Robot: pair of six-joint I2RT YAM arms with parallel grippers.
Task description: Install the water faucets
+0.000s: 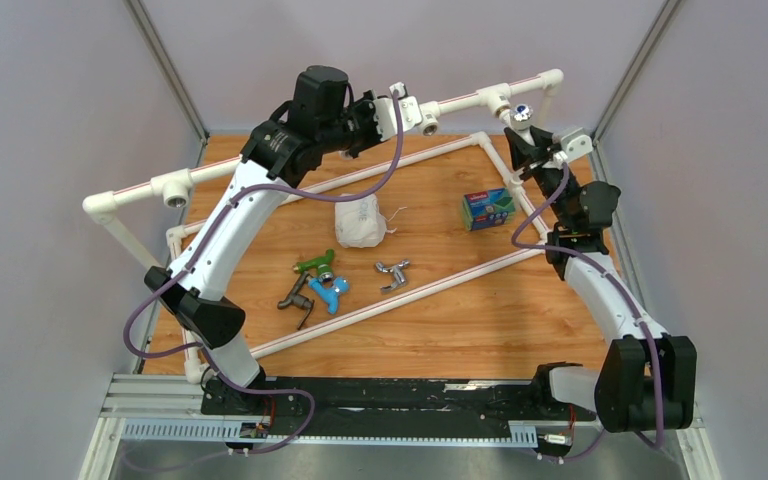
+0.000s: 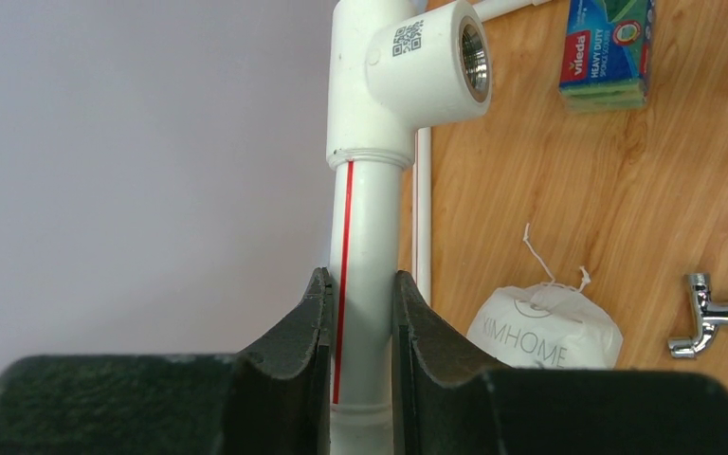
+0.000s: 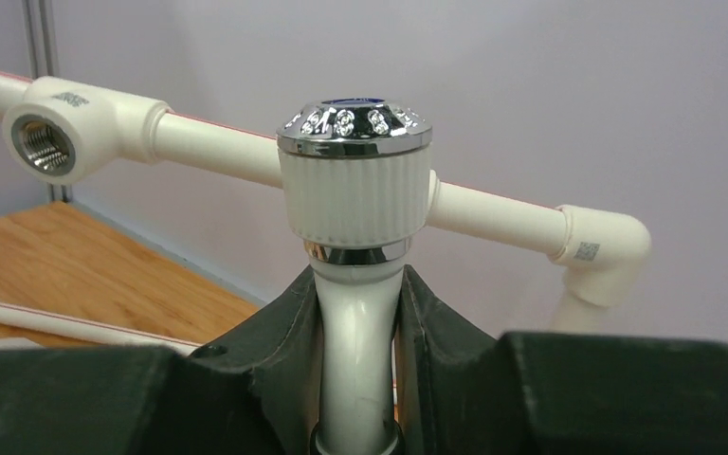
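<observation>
My right gripper (image 3: 358, 284) is shut on the neck of the white faucet (image 3: 355, 199), just below its ribbed knob with a chrome cap. It holds the faucet upright in front of the white pipe rail (image 3: 227, 147); from above the faucet (image 1: 522, 113) sits beside a tee at the rail's right end. Whether it touches that tee I cannot tell. My left gripper (image 2: 362, 303) is shut on the red-striped rail pipe (image 2: 365, 218), just below a threaded tee (image 2: 427, 66). The green (image 1: 312, 265), blue (image 1: 332, 291), dark grey (image 1: 296, 296) and chrome (image 1: 392, 272) faucets lie on the wooden board.
A white drawstring bag (image 1: 360, 220) and a pack of sponges (image 1: 487, 208) lie on the board behind the loose faucets. Another open tee (image 1: 175, 190) sits on the rail's left stretch. An elbow (image 3: 602, 248) ends the rail on the right. Grey walls close in on three sides.
</observation>
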